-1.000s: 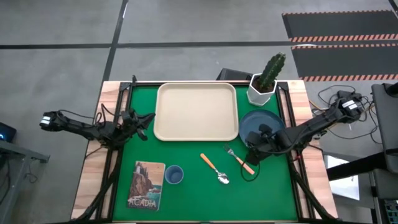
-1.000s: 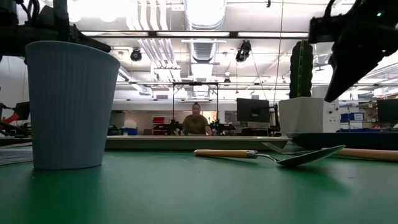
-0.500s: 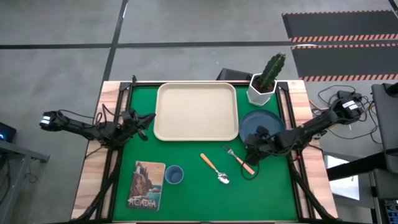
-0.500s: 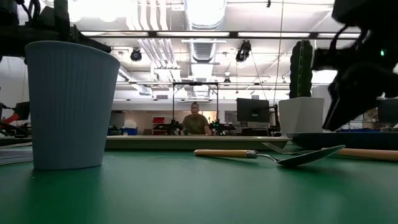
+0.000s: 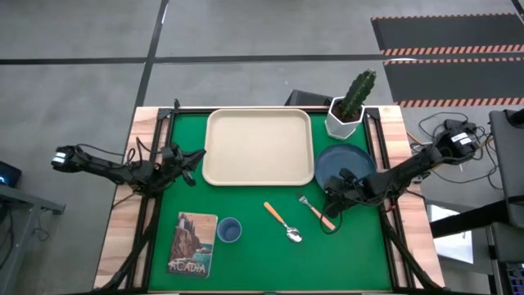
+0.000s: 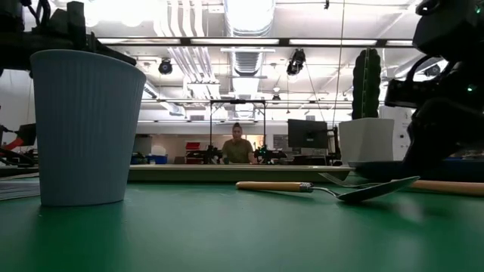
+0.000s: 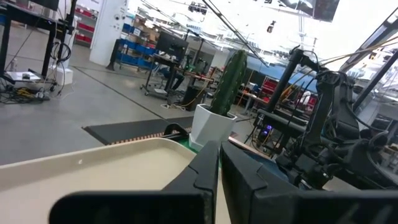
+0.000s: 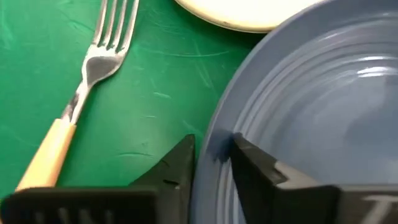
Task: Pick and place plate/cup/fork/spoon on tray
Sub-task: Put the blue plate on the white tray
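Robotics lab: workbenches, monitor [image 6: 306,134], ceiling ducts [image 6: 180,57], seated person [image 6: 237,147] behind the table

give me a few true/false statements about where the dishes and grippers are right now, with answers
1. The tray has nothing lying on it. True.
2. The right gripper has its fingers astride the rim of the plate. True: one finger sits outside the rim, the other inside.
3. The cup stands on the plate. False: it stands on the green mat beside the book, far from the plate.
4. The fork and spoon lie on the tray. False: both lie on the mat in front of the tray.
5. The left gripper holds the spoon. False: it is shut on nothing and waits at the left side of the table.
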